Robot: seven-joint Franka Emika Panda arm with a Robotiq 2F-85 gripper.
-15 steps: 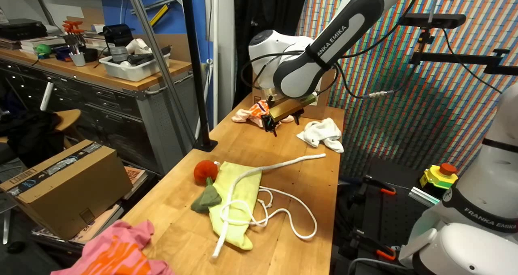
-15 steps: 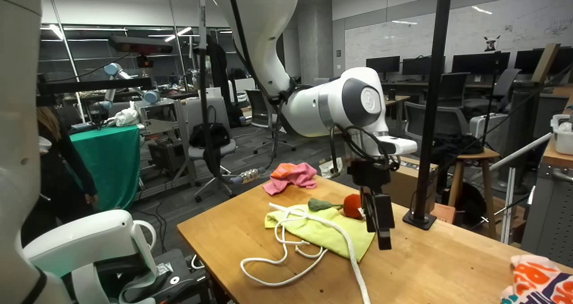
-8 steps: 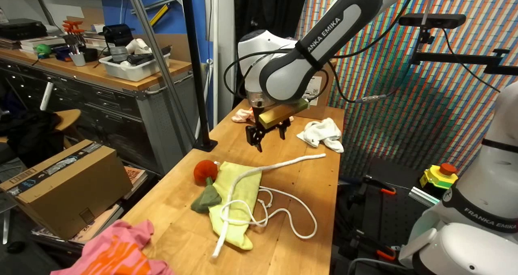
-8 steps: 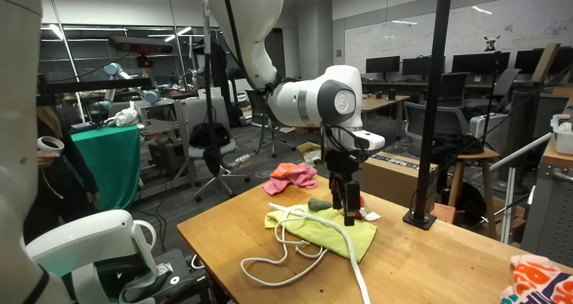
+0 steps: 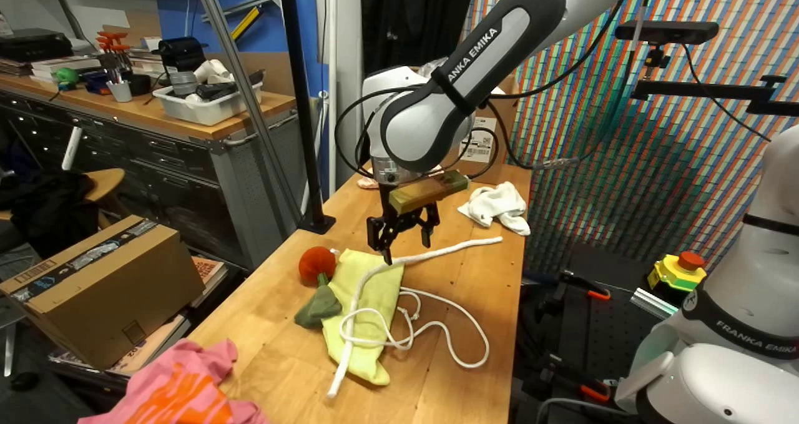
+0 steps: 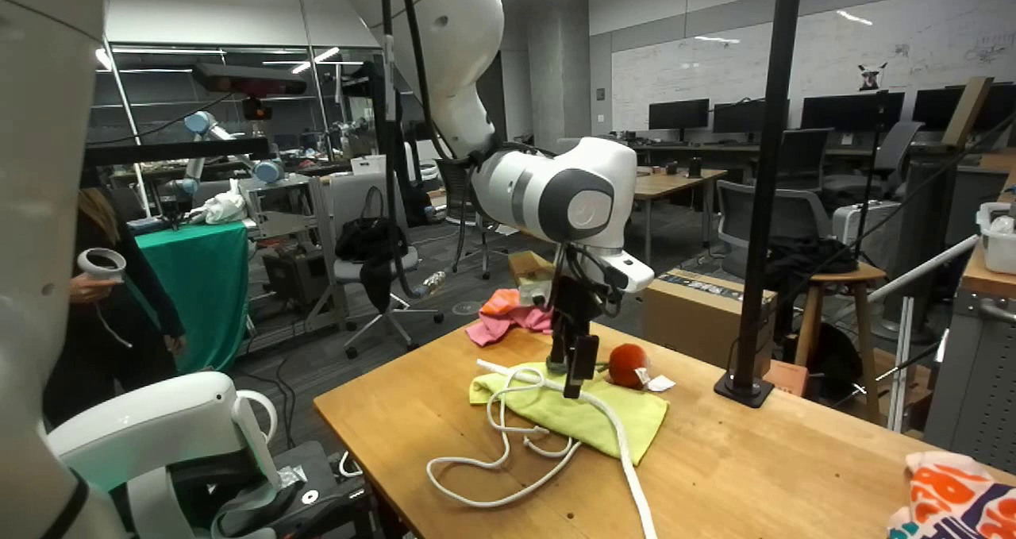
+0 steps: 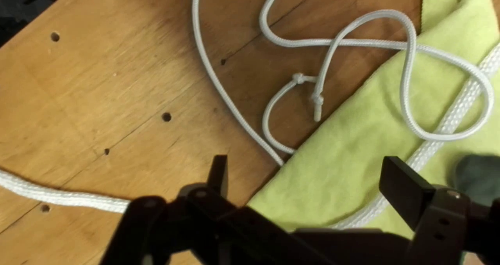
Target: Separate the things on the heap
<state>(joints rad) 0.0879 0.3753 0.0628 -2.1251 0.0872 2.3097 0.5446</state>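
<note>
My gripper [image 5: 406,251] stands open above the far end of the yellow-green cloth [image 5: 382,294], nothing between its fingers. In the wrist view the cloth [image 7: 351,140] and bare wood lie below the jaws. A long white rope [image 5: 449,248] crosses the cloth, its thin part [image 7: 226,97] looping onto the table. Against the cloth's side rests the red-and-green lump [image 5: 316,265]; its green part [image 5: 319,307] touches the cloth. The pink cloth [image 5: 181,389] with orange pattern is at the near corner, the white cloth [image 5: 497,207] farther back. An orange-patterned cloth [image 6: 952,499] is partly out of frame.
A black post [image 5: 306,130] rises from the table's edge near the red lump. The brown cardboard box [image 5: 103,286] stands off the table on books. Another carton [image 5: 499,155] is at the table's far end. A person holds a controller [image 6: 101,265] in an exterior view.
My gripper has come away from the orange-patterned cloth at the far end, moving over to the yellow-green cloth and rope and sinking lower. It stays open; the cloths and rope lie as before.
</note>
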